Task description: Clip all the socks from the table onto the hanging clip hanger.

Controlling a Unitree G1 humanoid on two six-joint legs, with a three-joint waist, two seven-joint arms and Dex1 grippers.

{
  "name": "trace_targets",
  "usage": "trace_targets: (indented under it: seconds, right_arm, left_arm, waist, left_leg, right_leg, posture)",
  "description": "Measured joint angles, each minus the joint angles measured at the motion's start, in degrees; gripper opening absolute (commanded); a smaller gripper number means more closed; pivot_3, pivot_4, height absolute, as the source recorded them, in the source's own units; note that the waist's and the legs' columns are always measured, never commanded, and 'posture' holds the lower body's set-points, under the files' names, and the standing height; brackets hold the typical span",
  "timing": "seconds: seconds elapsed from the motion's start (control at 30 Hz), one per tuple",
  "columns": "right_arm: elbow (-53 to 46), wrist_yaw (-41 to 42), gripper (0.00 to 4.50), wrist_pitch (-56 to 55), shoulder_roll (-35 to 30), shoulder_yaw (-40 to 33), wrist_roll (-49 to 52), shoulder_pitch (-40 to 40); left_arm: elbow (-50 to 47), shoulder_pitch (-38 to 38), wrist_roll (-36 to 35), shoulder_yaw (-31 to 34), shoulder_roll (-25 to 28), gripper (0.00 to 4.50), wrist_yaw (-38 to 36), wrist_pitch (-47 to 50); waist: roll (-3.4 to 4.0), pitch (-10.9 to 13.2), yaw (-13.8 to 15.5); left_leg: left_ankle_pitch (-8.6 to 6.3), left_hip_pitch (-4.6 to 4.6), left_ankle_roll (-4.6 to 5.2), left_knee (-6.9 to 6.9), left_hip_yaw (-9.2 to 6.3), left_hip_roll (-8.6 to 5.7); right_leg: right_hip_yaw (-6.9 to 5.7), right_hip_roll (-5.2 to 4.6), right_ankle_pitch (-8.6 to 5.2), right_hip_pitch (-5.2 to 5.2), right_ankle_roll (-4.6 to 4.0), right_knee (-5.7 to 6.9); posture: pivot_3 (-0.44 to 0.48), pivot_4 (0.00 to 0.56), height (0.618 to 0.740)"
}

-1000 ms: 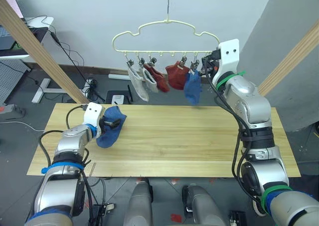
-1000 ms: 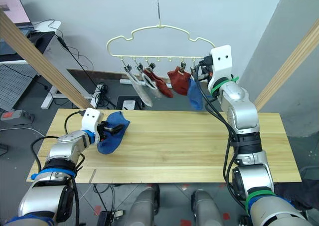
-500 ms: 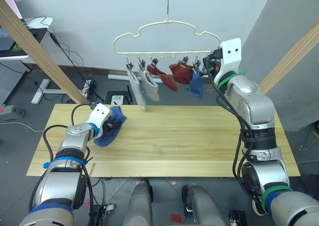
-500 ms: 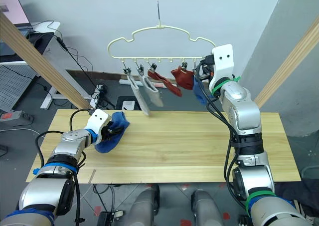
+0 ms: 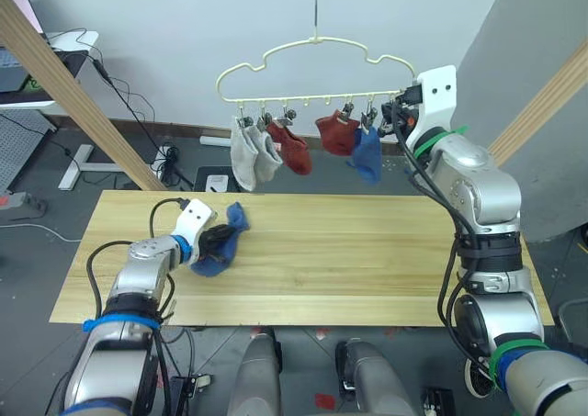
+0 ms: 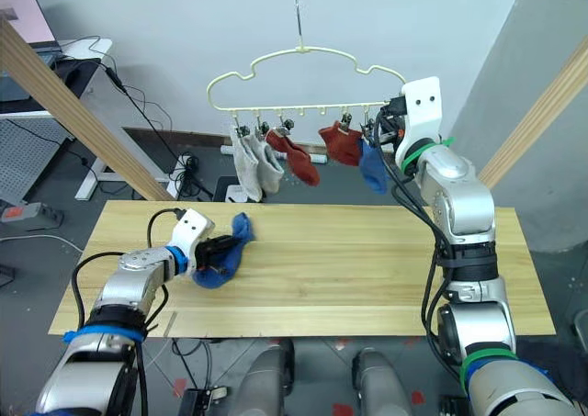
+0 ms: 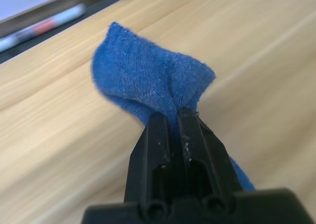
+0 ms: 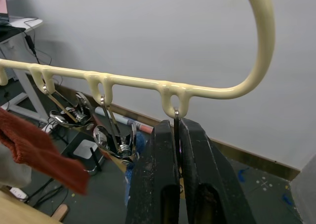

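On the left part of the table (image 5: 367, 260) lies a blue sock (image 5: 230, 237), bunched up, with my left gripper (image 5: 213, 243) shut on its fabric. The left wrist view has the black fingers (image 7: 158, 135) pinched together on a fold of that sock (image 7: 148, 78). Above the table's far edge hangs the pale-yellow clip hanger (image 5: 312, 58). Two grey socks (image 5: 246, 154), two red socks (image 5: 292, 145) and one blue sock (image 5: 367, 154) are clipped to it. My right gripper (image 8: 175, 127) is shut on the wire of the end clip at the hanger's right end (image 5: 397, 113).
Thick wooden rails slant up at the left (image 5: 64, 85) and at the right (image 5: 542, 104). Cables and a power strip (image 5: 175, 163) lie on the floor behind the table. A desk (image 5: 46, 67) stands at the back left.
My left gripper has closed on the blue sock and dragged it a little to the right, bunching it. The hanger has shifted slightly right and its socks have swung.
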Motion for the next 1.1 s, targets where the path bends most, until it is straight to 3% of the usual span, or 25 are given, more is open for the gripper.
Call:
trace_targets:
  seconds: [0.13, 0.33, 0.53, 1.1]
  right_arm:
    - [-0.59, 2.84, 0.00, 6.30, -2.94, -1.05, 3.52, -1.56]
    - [-1.80, 4.20, 0.00, 23.57, -4.66, -7.05, 11.83, -6.13]
    - [-1.83, -0.76, 0.00, 37.24, -0.79, -15.80, 16.81, -10.79]
    - [-6.22, -6.99, 0.00, 48.41, 5.09, -24.73, 18.63, -12.89]
  left_arm:
    - [-21.09, 4.33, -8.13, 0.20, -1.80, 0.03, -1.71, 9.33]
    - [-37.48, 3.30, -14.47, -4.12, -9.33, 0.03, 0.30, 14.93]
    - [-33.63, -2.72, -12.24, -10.85, -18.62, 0.03, 3.98, 12.05]
    - [-20.94, -9.96, -6.81, -11.94, -25.81, 0.03, 7.51, 3.04]
  waist:
    - [0.02, 0.03, 0.17]
    - [0.01, 0.03, 0.13]
    - [0.01, 0.03, -0.34]
    - [0.02, 0.03, -1.45]
  left_leg:
    - [0.00, 0.01, 0.00, 0.06, -0.10, -0.03]
    - [0.00, 0.01, 0.01, 0.15, -0.15, -0.08]
    - [0.00, 0.00, 0.02, 0.15, -0.13, -0.06]
    - [0.00, -0.09, 0.02, 0.11, -0.10, -0.07]
  right_leg:
    - [-0.05, -0.01, 0.00, 0.09, 0.00, 0.00]
    - [-0.05, 0.00, 0.00, 0.16, 0.01, -0.01]
    - [-0.03, 0.07, 0.01, 0.15, 0.01, -0.03]
    - [-0.02, 0.07, 0.00, 0.09, 0.01, -0.10]
  posture:
    - [0.026, 0.298, 0.740]
    - [0.002, 0.291, 0.740]
    - [-0.022, 0.287, 0.740]
    - [-0.038, 0.284, 0.740]
